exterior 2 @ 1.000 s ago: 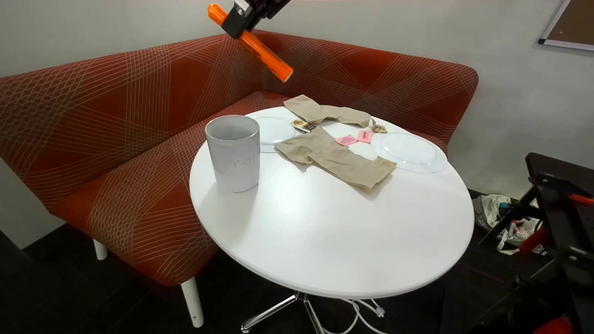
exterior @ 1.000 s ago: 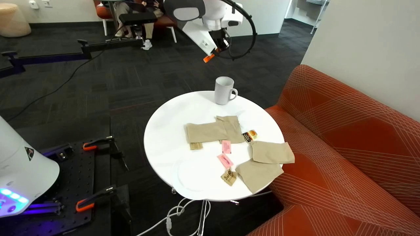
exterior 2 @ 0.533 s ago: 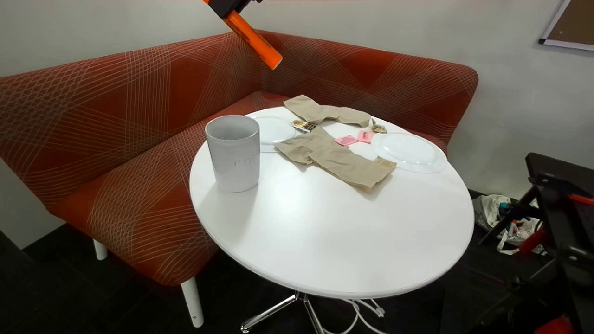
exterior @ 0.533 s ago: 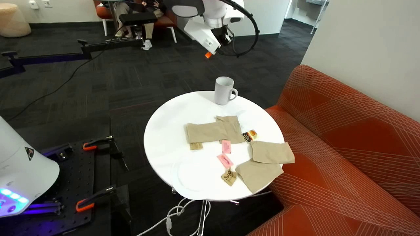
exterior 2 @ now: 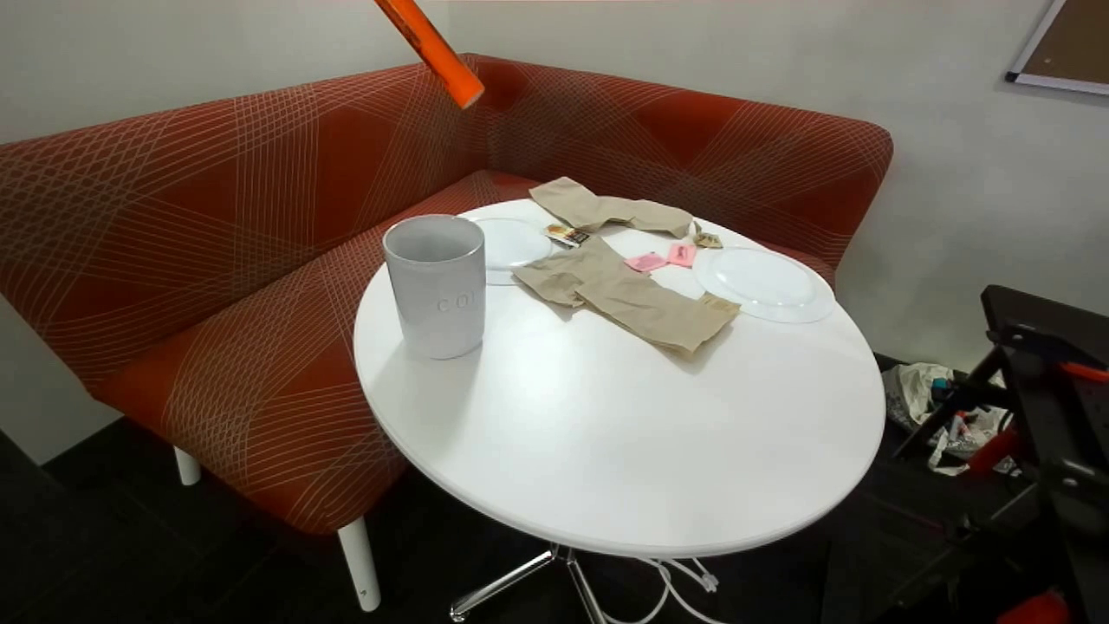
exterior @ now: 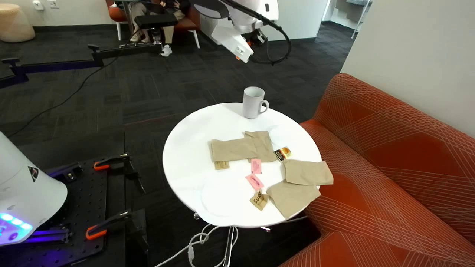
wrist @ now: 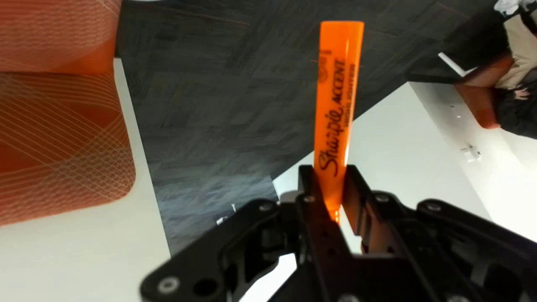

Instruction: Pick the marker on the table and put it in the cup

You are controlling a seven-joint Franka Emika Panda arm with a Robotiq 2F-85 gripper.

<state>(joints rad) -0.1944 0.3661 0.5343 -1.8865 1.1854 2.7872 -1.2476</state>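
Observation:
The orange marker [wrist: 335, 100] is gripped near one end and sticks out from the jaws in the wrist view. My gripper [wrist: 329, 178] is shut on it. In an exterior view the marker [exterior 2: 431, 48] hangs tilted, its lower end above and beyond the cup's rim; the gripper is out of that view. Only a small orange end of the marker [exterior: 238, 58] shows in an exterior view, behind the white wrist part. The grey-white cup [exterior: 252, 103] stands upright near the edge of the round white table [exterior: 189, 148]. The cup [exterior 2: 440, 299] and table [exterior 2: 658, 451] also show in an exterior view.
Brown napkins [exterior: 233, 149], pink packets [exterior: 256, 166] and a small dark-yellow packet [exterior: 282, 153] lie on the table. Clear plates [exterior 2: 764, 284] lie there too. A red bench [exterior: 371, 178] borders the table. A black cable [exterior: 284, 37] loops from the arm.
The gripper has carried the marker upward and sideways, toward above the cup, and the marker hangs a little steeper. The marker shows less behind the wrist. Cup and table things have not moved.

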